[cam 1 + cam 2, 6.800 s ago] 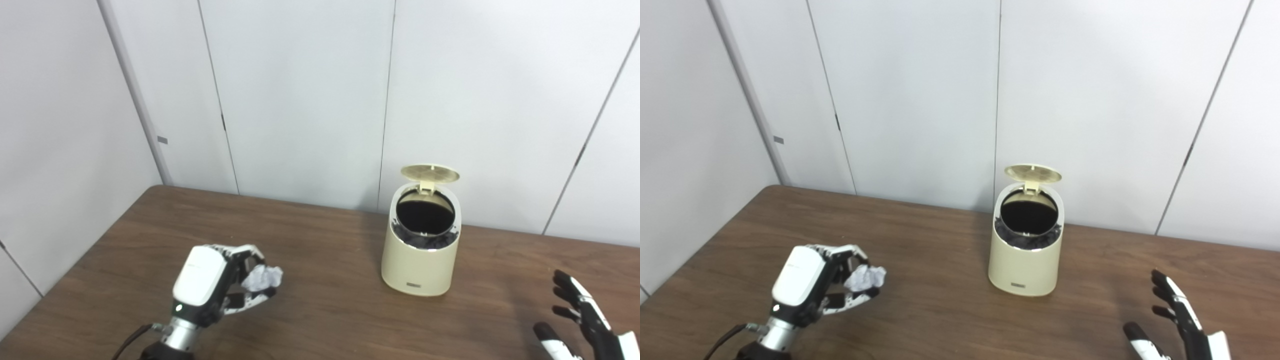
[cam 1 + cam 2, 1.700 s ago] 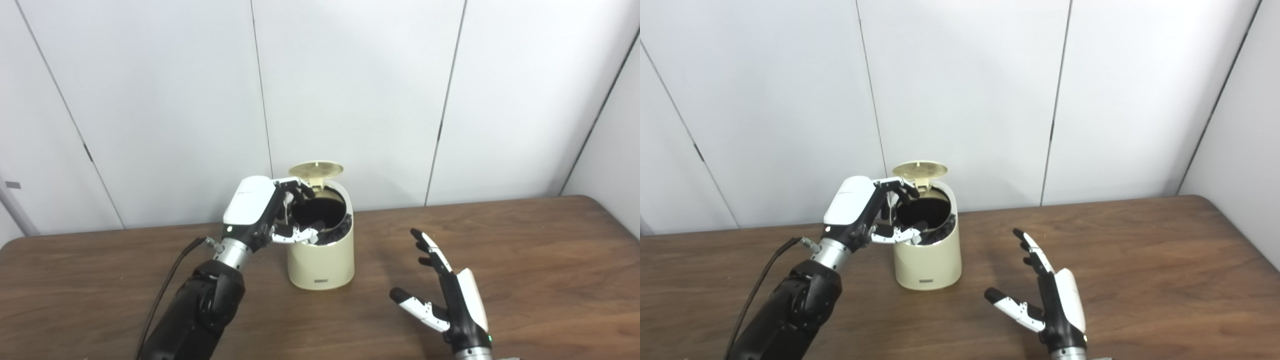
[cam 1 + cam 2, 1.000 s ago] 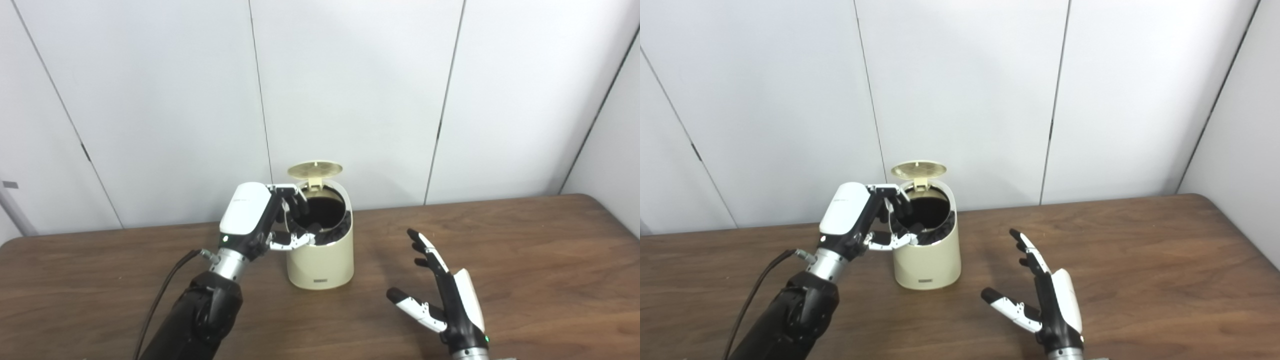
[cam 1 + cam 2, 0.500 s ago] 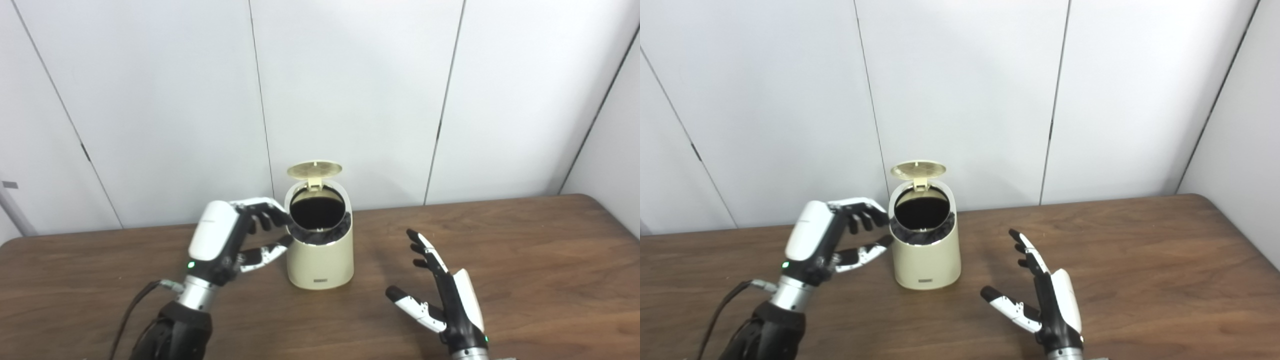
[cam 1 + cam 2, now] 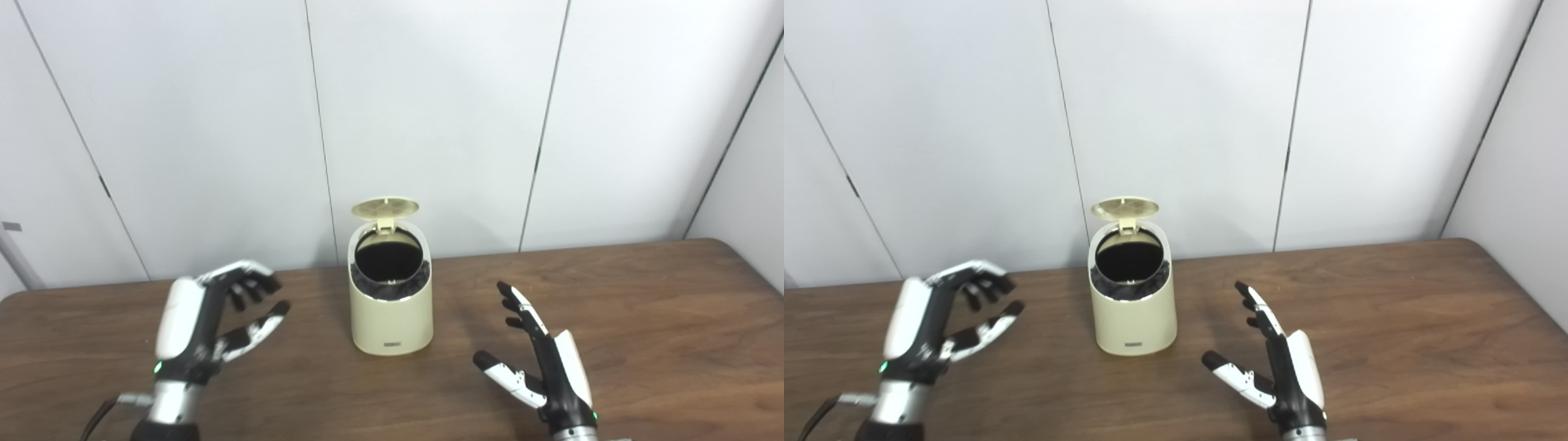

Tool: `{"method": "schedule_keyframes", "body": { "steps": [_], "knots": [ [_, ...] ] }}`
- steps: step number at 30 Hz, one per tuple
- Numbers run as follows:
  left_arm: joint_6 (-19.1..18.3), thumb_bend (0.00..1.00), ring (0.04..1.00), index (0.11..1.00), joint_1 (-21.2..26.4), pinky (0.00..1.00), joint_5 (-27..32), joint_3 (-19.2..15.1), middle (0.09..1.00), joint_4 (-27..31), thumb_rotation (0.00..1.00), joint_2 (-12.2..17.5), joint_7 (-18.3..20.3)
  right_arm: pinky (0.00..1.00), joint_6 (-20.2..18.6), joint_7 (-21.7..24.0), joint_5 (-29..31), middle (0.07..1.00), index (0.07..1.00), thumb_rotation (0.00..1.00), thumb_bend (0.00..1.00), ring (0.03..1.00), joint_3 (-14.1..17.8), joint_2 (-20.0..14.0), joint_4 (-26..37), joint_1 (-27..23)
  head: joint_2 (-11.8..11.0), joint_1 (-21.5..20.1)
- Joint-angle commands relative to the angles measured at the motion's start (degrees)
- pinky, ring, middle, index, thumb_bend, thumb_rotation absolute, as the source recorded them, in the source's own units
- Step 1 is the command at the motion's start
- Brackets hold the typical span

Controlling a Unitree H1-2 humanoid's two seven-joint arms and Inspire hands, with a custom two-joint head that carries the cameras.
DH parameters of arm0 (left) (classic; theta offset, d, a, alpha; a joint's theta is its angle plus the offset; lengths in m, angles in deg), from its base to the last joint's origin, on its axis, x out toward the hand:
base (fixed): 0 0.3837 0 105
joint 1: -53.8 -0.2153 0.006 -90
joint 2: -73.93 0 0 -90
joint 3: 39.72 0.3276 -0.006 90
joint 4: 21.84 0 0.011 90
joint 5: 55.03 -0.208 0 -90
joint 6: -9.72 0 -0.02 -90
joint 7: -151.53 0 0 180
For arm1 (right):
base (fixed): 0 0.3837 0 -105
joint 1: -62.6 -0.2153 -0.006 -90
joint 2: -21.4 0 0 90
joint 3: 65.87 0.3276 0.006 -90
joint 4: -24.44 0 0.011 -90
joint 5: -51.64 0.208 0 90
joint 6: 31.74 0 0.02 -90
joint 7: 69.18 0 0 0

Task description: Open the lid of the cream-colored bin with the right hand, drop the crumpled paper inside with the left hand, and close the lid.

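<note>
The cream-colored bin [image 5: 391, 312] stands on the wooden table [image 5: 643, 306] near the wall. Its round lid [image 5: 385, 208] is tipped up at the back, showing a dark liner inside. The crumpled paper is not visible anywhere. My left hand [image 5: 205, 321] hovers open and empty to the left of the bin, well apart from it. On the bin's right, lower in the picture, my right hand [image 5: 542, 364] is open with fingers spread, also holding nothing.
White wall panels [image 5: 441, 110] rise directly behind the bin. The table's right edge [image 5: 756, 269] runs along the far right, and a grey post [image 5: 15, 254] stands at the far left.
My left hand held the paper, reached over the bin's mouth, and has now drawn back to the left, open and empty. The right hand stays nearly still. The lid stays up.
</note>
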Motion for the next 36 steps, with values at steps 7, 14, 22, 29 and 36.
{"method": "schedule_keyframes", "body": {
  "steps": [7,14,22,29,36],
  "knots": [
    [-1.97,0.5,0.412,0.517,-6.02,0.29,9.37,-4.28,0.479,1.02,0.0,-0.08,2.2,0.76,1.76,0.14,1.11,0.894,0.894,0.83,0.78,0.861,0.39,-1.24,-1.6,1.16,0.03,0.8],
    [-0.95,0.5,0.4,0.538,-9.22,0.3,15.51,-5.92,0.475,-1.37,0.0,-1.71,3.37,0.76,2.94,0.46,2.44,0.89,0.893,0.83,0.79,0.857,0.88,-2.3,-2.22,1.35,0.19,1.52],
    [-1.66,0.51,0.533,0.491,-10.3,0.44,18.67,-6.22,0.567,-1.27,0.05,-3.03,4.85,0.77,3.13,0.43,2.03,0.886,0.892,0.85,0.78,0.858,1.01,-2.88,-1.59,1.86,0.73,1.97],
    [-2.07,0.57,0.616,0.609,-11.09,0.51,17.59,-5.87,0.643,-0.42,0.18,-3.24,5.87,0.79,2.92,1.22,3.1,0.893,0.897,0.84,0.77,0.867,1.43,-3.49,-0.79,2.38,1.12,2.5],
    [-1.58,0.58,0.645,0.655,-11.11,0.54,17.57,-5.09,0.669,-0.79,0.24,-3.44,6.77,0.8,2.54,1.07,2.16,0.899,0.904,0.86,0.78,0.874,2.16,-4.23,0.09,2.43,1.17,2.51]
  ]
}}
